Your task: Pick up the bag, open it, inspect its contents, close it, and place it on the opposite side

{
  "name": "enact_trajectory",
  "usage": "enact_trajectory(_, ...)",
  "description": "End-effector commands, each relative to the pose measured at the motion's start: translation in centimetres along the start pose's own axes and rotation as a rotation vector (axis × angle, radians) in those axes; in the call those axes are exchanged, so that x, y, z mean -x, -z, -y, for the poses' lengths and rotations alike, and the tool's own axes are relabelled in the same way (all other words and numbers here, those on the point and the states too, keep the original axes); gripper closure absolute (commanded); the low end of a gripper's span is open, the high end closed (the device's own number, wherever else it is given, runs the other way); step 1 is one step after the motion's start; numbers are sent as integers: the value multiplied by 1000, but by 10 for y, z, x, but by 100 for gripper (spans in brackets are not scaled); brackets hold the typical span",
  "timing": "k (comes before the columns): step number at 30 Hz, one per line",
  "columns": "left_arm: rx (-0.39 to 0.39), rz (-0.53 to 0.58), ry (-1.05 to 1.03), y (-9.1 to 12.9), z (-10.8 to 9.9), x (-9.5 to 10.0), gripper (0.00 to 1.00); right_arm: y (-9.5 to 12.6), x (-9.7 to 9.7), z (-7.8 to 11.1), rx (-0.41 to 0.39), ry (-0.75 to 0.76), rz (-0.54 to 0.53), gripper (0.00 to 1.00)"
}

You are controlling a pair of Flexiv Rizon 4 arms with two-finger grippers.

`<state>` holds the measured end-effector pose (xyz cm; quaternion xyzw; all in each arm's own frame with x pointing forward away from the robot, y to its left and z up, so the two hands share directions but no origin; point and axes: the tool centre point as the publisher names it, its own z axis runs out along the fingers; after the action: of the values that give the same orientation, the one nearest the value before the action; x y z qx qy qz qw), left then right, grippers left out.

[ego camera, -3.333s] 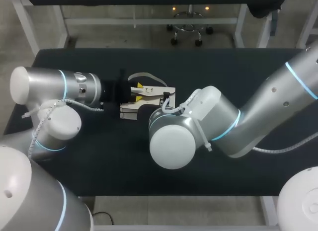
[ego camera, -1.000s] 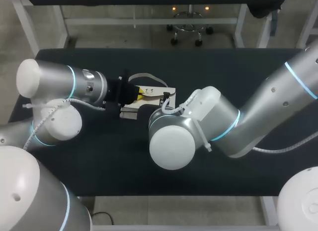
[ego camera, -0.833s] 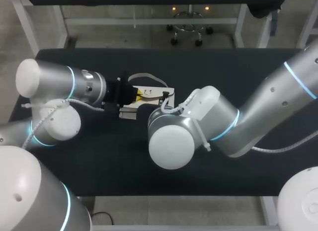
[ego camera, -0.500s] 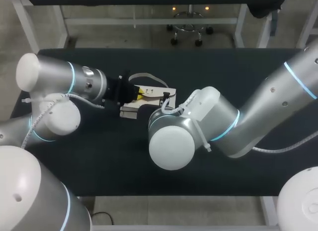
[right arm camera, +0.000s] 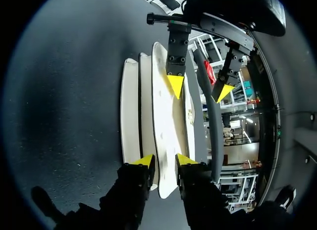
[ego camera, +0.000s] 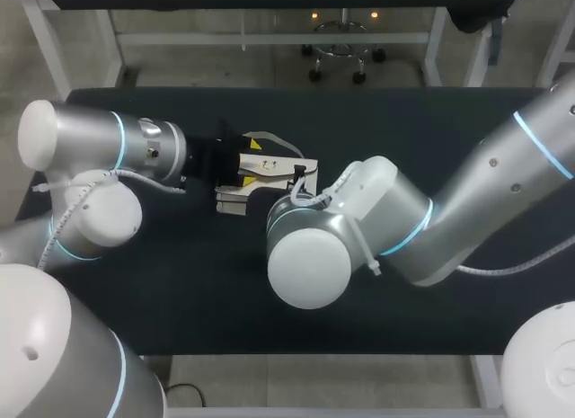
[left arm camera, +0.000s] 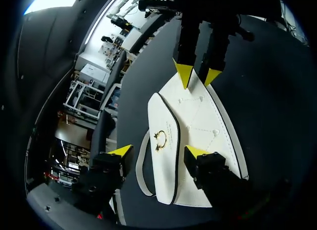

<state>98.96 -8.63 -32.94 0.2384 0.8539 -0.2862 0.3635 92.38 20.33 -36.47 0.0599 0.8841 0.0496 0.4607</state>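
Releasing one bag [left arm camera: 198, 121] perhaps, right pincer [right arm camera: 164, 161], left pincer [left arm camera: 158, 151]

**Colours on the worktop**

Worktop [ego camera: 431, 121]: flat black, unpatterned. Bag [left arm camera: 198, 136]: white to cream, plain, with faint stitched lines across the face. Small gold ring clasp [left arm camera: 161, 138]; pale grey strap [left arm camera: 140, 170]. Left arm [ego camera: 90, 148] and right arm [ego camera: 485, 189]: silver-grey, each with a glowing light-blue band and white end caps. Fingertips [left arm camera: 122, 151] of both jaws: bright yellow on black.

Bag [ego camera: 266, 172] on table [ego camera: 422, 121], between left pincer [left arm camera: 158, 151] and right pincer [right arm camera: 164, 160].
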Motion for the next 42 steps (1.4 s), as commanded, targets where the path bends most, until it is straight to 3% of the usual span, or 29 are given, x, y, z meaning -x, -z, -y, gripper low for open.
enact_trajectory(1,3,7,19,14,8,0,0,12,0,7,34,0,22,0)
enact_trajectory(13,27,-10,111,45,14,16,0,47,31,10,62,5,-86,0)
enact_trajectory(18,42,-68,157,59,16,22,0,57,45,9,64,27,-160,0)
enact_trajectory(27,102,-239,263,71,17,15,0,51,62,21,45,-7,-340,0)
enact_trajectory(34,125,-345,285,75,20,11,0,48,72,26,-25,5,-418,0)
enact_trajectory(35,167,-356,273,78,19,11,0,49,74,29,-42,-9,-446,0)
enact_trajectory(36,244,-384,212,85,20,8,0,49,74,29,-42,-9,-446,0)
enact_trajectory(42,244,-384,212,85,20,8,0,49,74,29,-42,-9,-446,0)
